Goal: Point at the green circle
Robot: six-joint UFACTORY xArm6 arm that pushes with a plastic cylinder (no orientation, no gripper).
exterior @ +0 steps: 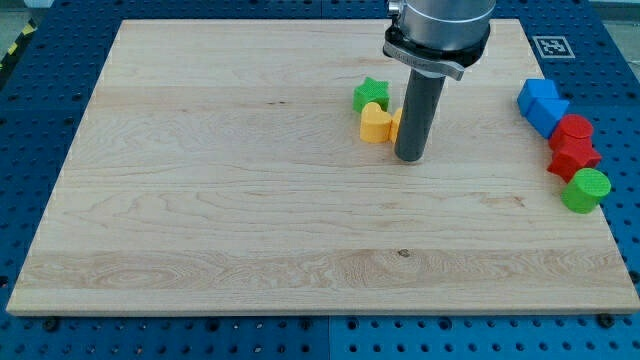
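The green circle (586,189) lay near the right edge of the wooden board (200,200), at the lower end of a cluster of blocks. Directly above it, and touching it, a red star (573,157) was seen, then a red circle (573,129), then two blue blocks (541,104) whose shapes could not be made out. Well to the left of the green circle, my tip (411,157) rested on the board; no gripper was fitted, so nothing was clasped. A yellow heart (375,122) sat just left of the rod, another yellow block (396,122) was mostly hidden behind it, and a green star (370,95) lay beyond them. It was judged that the green star could be mistaken for the target, and that an overshoot could knock the circle off the edge or disturb the red star.
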